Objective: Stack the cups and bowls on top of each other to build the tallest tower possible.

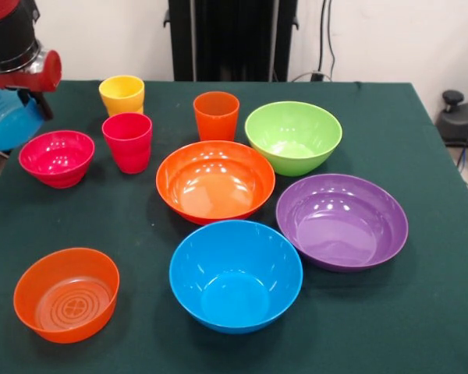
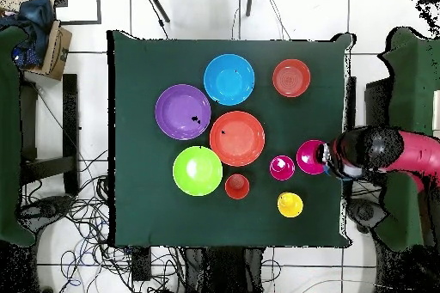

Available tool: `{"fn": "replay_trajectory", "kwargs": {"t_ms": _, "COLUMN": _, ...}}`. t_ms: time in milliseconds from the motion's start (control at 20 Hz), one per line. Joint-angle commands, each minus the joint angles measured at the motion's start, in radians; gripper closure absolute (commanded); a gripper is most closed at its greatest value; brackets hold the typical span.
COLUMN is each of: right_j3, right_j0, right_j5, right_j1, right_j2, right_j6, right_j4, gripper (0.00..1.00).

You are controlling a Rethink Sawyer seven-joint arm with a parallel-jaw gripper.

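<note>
Nearest row: translucent orange plastic bowl [image 1: 66,294], glossy blue bowl [image 1: 235,275], purple bowl [image 1: 342,221]. Middle: large orange bowl [image 1: 215,181], small magenta bowl [image 1: 57,158], ridged red-pink cup [image 1: 127,142]. Far: lime green bowl [image 1: 293,137], orange cup [image 1: 216,115], yellow cup [image 1: 122,94]. All stand separate; nothing stacked. Gripper [image 1: 19,74] holding translucent blue bowl [image 1: 6,118], lifted, at table edge.

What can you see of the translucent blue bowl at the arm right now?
The translucent blue bowl is small, round, glossy plastic, see-through light blue. It hangs at the table's edge, just under the arm's red and black end, tipped rather than level, and appears lifted off the cloth. It sits to the left of the magenta bowl; whether they touch is unclear. Part of it is cut off by the picture's edge. The overhead view hides it beneath the arm.
</note>
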Motion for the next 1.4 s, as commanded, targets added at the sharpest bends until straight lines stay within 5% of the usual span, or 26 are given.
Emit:
{"fn": "replay_trajectory", "kwargs": {"t_ms": 50, "right_j3": -0.077, "right_j0": 0.071, "right_j5": -0.049, "right_j1": 0.052, "right_j2": 0.047, "right_j6": -0.184, "right_j4": 0.031, "gripper": 1.0}}
{"fn": "replay_trajectory", "kwargs": {"t_ms": 700, "right_j3": -0.079, "right_j0": 0.11, "right_j5": -0.064, "right_j1": 0.055, "right_j2": 0.027, "right_j6": -0.144, "right_j4": 0.035, "gripper": 1.0}}
{"fn": "replay_trajectory", "kwargs": {"t_ms": 1400, "right_j3": 0.021, "right_j0": 0.138, "right_j5": -0.081, "right_j1": -0.001, "right_j2": 0.009, "right_j6": -0.093, "right_j4": 0.066, "gripper": 1.0}}
